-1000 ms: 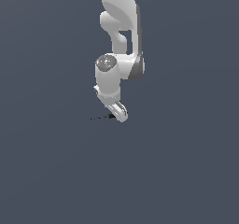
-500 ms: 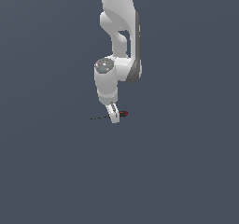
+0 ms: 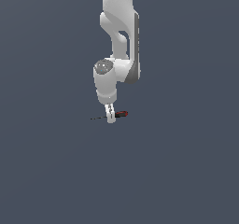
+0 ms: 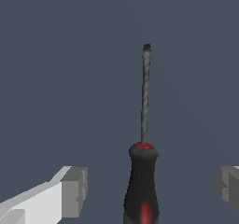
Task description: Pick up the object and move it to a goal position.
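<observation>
Flat dark grey-blue floor (image 3: 186,171) fills both views. White Panda arm (image 3: 119,41) comes down from the top of the exterior view, wrist pointing straight down over the floor. Gripper (image 3: 110,117) sits low, right at the screwdriver (image 3: 116,115), fingers pointing down. Claw is wide apart: in the wrist view the two grey finger pads (image 4: 74,190) stand on either side of the screwdriver (image 4: 142,171) handle with clear gaps between each pad and the handle, so nothing is gripped. Gripper (image 4: 151,188) is centred roughly on the handle, one finger seen with its white body, the other only as a pad at the frame edge. Screwdriver lies flat on the floor: black handle with a red collar where the shaft starts and a red mark further down the handle; thin dark metal shaft runs straight away from the handle. In the exterior view the red end of the handle shows just to the exterior view's right of the fingers and the thin shaft sticks out to the exterior view's left. Can't tell from either view whether the fingertips touch the floor.
</observation>
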`<state>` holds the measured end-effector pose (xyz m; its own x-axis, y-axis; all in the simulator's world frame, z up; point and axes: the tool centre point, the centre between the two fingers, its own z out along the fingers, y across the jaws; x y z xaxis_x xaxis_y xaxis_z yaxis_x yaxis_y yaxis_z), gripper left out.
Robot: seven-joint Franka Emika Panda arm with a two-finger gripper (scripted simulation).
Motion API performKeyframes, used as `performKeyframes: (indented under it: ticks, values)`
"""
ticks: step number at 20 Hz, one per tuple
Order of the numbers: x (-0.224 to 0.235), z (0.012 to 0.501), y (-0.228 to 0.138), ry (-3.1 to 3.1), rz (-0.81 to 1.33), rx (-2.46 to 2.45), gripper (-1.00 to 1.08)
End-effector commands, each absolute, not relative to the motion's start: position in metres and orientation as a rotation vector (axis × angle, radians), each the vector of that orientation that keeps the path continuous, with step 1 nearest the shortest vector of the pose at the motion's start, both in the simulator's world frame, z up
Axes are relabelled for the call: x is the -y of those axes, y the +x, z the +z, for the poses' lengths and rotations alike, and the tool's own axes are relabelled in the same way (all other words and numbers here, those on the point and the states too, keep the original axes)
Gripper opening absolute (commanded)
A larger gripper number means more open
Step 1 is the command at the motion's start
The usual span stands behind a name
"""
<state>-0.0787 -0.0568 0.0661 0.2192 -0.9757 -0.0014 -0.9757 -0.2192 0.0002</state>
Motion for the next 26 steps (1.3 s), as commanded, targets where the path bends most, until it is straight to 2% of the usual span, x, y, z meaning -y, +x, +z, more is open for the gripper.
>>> performKeyframes:
  ticks: [1,8,23,24,26]
  values:
    - [0.058,0.065,-0.080,-2.436,0.000,-1.983,1.00]
    - [0.058,0.060,-0.080,-2.437,0.001,-1.982,1.00]
    - [0.058,0.015,-0.081,-2.432,0.001,-1.988,1.00]
    - [0.058,0.015,-0.081,-2.432,0.001,-1.988,-1.00]
    - [0.058,0.015,-0.081,-2.432,0.001,-1.988,-1.00]
